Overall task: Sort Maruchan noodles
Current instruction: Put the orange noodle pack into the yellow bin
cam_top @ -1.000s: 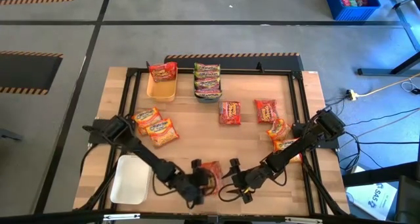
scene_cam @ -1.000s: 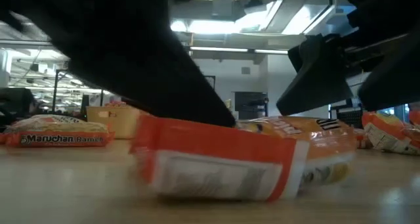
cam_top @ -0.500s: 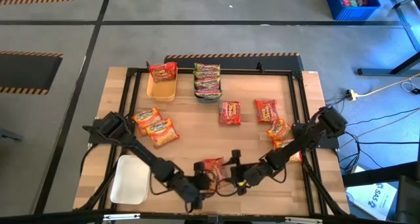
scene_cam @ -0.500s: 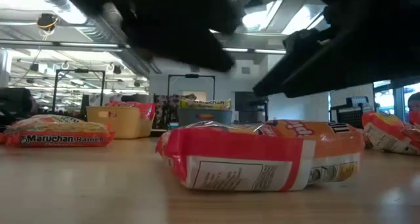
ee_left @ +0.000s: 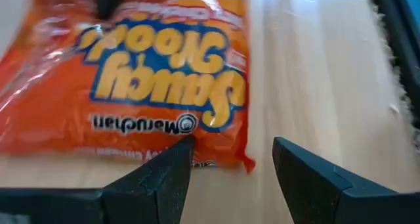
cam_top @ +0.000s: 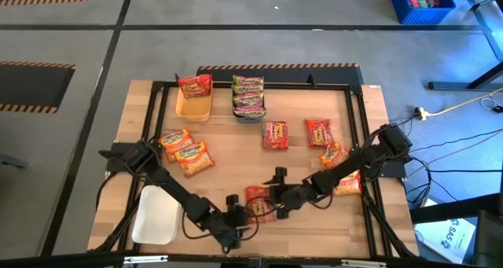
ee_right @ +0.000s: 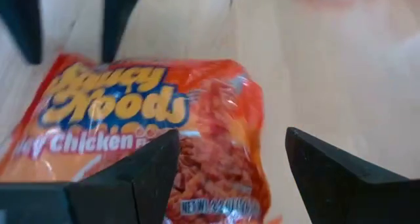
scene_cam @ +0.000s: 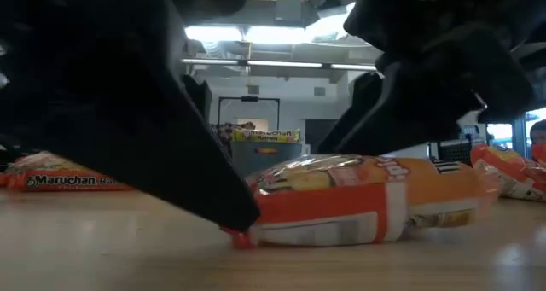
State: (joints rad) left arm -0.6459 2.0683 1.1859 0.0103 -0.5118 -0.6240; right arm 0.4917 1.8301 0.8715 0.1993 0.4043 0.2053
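Note:
An orange Maruchan noodles packet (cam_top: 258,203) lies flat on the wooden table near its front edge. My left gripper (ee_left: 231,152) is open at the packet's near left end. One finger is at the packet's end seam and the other is over bare wood. My right gripper (ee_right: 230,142) is open and slants down over the packet's other end (ee_right: 216,119), with a finger on either side of that corner. Further packets (cam_top: 275,134) (cam_top: 318,132) (cam_top: 186,150) lie spread over the table. My left gripper's one fingertip (ee_left: 180,152) meets the packet's end seam (ee_left: 203,159), slanting down from the table's near left. The other finger is clear of the packet, which lies flat on the wood. My right gripper: I cannot tell whether its fingers touch the packet.
A yellow tray (cam_top: 194,104) with a red packet and a dark tray (cam_top: 249,111) stacked with green-edged packets stand at the far edge. A white tray (cam_top: 157,214) sits at the near left. A black frame (cam_top: 357,119) runs around the table.
My right gripper has swung from the near edge toward the far left and now hangs over the packet, tipped less steeply. The packet has slid a little toward the table's right and lies flat.

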